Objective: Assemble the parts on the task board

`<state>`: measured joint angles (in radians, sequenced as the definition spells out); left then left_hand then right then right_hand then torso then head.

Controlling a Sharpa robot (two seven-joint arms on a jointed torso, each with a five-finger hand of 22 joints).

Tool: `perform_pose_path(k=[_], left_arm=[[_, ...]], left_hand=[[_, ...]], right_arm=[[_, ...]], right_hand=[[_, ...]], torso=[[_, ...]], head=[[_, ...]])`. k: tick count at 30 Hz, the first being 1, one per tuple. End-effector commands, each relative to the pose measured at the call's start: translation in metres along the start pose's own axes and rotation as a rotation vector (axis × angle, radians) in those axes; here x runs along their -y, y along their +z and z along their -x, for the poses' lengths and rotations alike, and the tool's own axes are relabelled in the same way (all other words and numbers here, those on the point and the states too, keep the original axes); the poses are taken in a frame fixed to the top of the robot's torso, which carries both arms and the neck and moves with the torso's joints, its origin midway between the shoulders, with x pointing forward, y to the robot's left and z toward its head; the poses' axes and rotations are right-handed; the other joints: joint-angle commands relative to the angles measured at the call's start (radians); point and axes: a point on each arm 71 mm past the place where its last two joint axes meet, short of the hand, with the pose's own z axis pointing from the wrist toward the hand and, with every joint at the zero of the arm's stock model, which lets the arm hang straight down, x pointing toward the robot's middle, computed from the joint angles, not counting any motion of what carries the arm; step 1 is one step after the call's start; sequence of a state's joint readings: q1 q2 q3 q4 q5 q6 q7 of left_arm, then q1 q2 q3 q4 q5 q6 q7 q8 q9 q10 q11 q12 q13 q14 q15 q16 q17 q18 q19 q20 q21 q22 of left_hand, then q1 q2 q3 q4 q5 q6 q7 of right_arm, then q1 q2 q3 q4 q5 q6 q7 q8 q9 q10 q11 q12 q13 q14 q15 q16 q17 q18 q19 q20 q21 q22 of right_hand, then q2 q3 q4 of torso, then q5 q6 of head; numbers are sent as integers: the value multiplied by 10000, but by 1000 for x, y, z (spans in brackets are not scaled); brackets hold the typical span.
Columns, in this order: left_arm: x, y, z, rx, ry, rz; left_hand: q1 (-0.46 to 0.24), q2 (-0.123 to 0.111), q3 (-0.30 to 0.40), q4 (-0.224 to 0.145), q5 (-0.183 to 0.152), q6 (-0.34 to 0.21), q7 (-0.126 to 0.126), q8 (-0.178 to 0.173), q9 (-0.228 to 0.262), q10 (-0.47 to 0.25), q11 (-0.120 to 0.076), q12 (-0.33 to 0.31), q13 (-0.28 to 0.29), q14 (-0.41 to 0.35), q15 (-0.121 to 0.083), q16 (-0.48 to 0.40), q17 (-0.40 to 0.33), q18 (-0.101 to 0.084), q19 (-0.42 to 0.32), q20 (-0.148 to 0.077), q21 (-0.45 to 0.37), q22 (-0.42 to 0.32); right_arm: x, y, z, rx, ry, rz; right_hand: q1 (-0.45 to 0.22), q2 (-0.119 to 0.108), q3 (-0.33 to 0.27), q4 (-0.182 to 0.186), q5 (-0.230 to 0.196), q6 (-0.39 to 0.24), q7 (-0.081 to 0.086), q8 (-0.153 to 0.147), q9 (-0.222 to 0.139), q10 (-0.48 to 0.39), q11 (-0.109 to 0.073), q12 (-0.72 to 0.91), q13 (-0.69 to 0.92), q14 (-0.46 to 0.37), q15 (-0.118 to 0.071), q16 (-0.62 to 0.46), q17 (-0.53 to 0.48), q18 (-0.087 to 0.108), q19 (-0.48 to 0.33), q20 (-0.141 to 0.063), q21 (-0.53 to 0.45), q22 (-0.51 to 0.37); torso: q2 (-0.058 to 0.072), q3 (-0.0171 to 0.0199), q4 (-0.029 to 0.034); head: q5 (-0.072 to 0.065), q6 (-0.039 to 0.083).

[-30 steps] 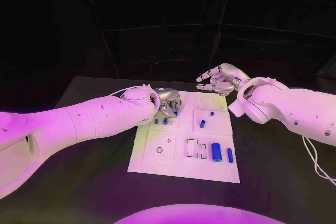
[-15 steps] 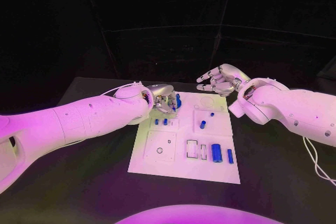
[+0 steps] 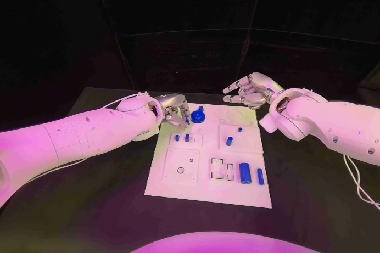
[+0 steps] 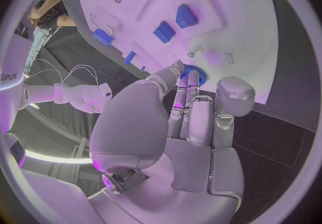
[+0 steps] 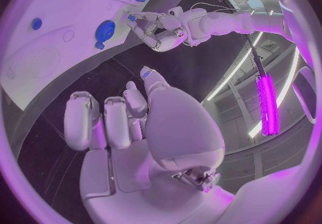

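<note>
The white task board (image 3: 207, 183) lies in the middle of the black table. A blue round part with a peg on top (image 3: 198, 117) stands near the board's far left corner. My left hand (image 3: 175, 111) hovers just to the left of it, fingers reaching toward it with a small blue part held at their tips. The right wrist view shows a small gap between the left hand (image 5: 161, 25) and the round part (image 5: 104, 30). In the left wrist view, the fingertips (image 4: 185, 82) partly hide the part (image 4: 198, 75). My right hand (image 3: 249, 90) is raised beyond the board's far edge, fingers loosely curled and empty.
Two short blue pegs (image 3: 181, 137) stand in a left-hand plate of the board. Two more (image 3: 229, 140) sit to the right of them. A thick blue cylinder (image 3: 245, 172) and a thin one (image 3: 260, 175) lie near the front right. Bare table surrounds the board.
My left hand has drawn back to the left off the blue round part, which now stands uncovered on the board. The right hand has not moved.
</note>
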<state>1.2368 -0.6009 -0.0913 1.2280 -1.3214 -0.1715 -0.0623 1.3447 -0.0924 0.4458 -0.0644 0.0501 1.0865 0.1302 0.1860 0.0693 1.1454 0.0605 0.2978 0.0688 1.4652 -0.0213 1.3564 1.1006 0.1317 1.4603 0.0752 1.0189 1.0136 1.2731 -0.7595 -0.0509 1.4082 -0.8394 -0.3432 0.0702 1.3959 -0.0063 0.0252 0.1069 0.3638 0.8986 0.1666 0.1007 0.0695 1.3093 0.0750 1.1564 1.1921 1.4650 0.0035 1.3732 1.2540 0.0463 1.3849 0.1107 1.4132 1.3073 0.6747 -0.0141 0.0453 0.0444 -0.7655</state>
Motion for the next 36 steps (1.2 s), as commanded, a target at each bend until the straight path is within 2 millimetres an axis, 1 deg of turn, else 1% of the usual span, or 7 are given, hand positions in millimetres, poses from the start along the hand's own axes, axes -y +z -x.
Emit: perform_pose_path(k=[1, 3, 5, 7, 13, 20, 36], left_arm=[[-1, 0, 0, -164, -100, 64], [-2, 0, 0, -240, -94, 102], [-3, -1, -1, -393, -81, 171], [-4, -1, -2, -507, -72, 230], [-7, -1, -3, -712, -46, 416], [-7, 1, -5, -937, -19, 499], [-5, 6, -10, -1117, -1, 555]], left_hand=[[-27, -47, -50, -24, 10, 49, -18, -43, -5, 59, -27, -36, -13, 245, -67, 18, -6, -142, 3, -70, 28, 6], [-23, -60, -51, -37, 9, 35, -12, -63, -9, 55, -21, -62, -15, 242, -64, 17, -12, -143, -1, -69, 31, 12], [-21, -77, -58, -48, 8, 30, -9, -75, -10, 56, -17, -77, -15, 238, -62, 11, -28, -144, -4, -68, 31, 15], [-22, -82, -60, -51, 8, 29, -8, -78, -11, 57, -16, -81, -15, 237, -61, 10, -31, -144, -4, -68, 32, 16], [-42, -96, -75, -48, 6, 20, 2, -97, -13, 55, -6, -107, -15, 233, -55, 8, -39, -153, -4, -65, 65, 54], [-46, -99, -78, -48, 5, 17, 4, -102, -13, 54, -4, -113, -15, 232, -53, 5, -46, -157, -2, -64, 80, 71], [-33, -108, -81, -66, 5, 3, 9, -127, -16, 52, -1, -144, -15, 222, -47, -7, -76, -158, -12, -59, 76, 73]], right_arm=[[-2, 0, 0, -47, 20, 95], [-2, 0, 0, -52, 21, 96], [-2, 0, 0, -55, 21, 95], [-1, 0, 0, -52, 20, 90], [-1, 0, 1, -48, 19, 85], [-2, 0, 0, -60, 22, 95], [-2, 0, 0, -61, 22, 106]], right_hand=[[-82, 55, 49, -18, 60, -42, 1, 46, -2, -37, -3, 15, 3, 386, -57, -35, 14, 191, -71, -26, -38, 26], [-82, 55, 49, -18, 60, -42, 1, 46, -2, -37, -3, 15, 3, 386, -57, -35, 14, 191, -71, -26, -38, 26], [-82, 55, 49, -18, 60, -42, 1, 46, -2, -37, -3, 15, 3, 386, -57, -35, 14, 191, -71, -26, -38, 26], [-82, 55, 49, -18, 60, -42, 1, 46, -2, -37, -3, 15, 3, 386, -57, -35, 14, 191, -71, -26, -38, 26], [-82, 55, 49, -18, 60, -42, 1, 46, -2, -37, -3, 15, 3, 386, -57, -35, 14, 191, -71, -26, -38, 26], [-82, 55, 49, -18, 60, -42, 1, 46, -2, -37, -3, 15, 3, 386, -57, -35, 14, 191, -71, -26, -38, 26], [-82, 55, 49, -18, 60, -42, 1, 46, -2, -37, -3, 15, 3, 386, -57, -35, 14, 191, -71, -26, -38, 26]], torso=[[13, -2, -9], [16, -5, -13], [15, 1, -29], [14, 5, -31], [11, 4, -14], [17, 0, -27], [14, 1, -21]], head=[[31, 9], [37, 18], [52, 7], [49, 1], [36, -4], [54, -13], [53, -36]])
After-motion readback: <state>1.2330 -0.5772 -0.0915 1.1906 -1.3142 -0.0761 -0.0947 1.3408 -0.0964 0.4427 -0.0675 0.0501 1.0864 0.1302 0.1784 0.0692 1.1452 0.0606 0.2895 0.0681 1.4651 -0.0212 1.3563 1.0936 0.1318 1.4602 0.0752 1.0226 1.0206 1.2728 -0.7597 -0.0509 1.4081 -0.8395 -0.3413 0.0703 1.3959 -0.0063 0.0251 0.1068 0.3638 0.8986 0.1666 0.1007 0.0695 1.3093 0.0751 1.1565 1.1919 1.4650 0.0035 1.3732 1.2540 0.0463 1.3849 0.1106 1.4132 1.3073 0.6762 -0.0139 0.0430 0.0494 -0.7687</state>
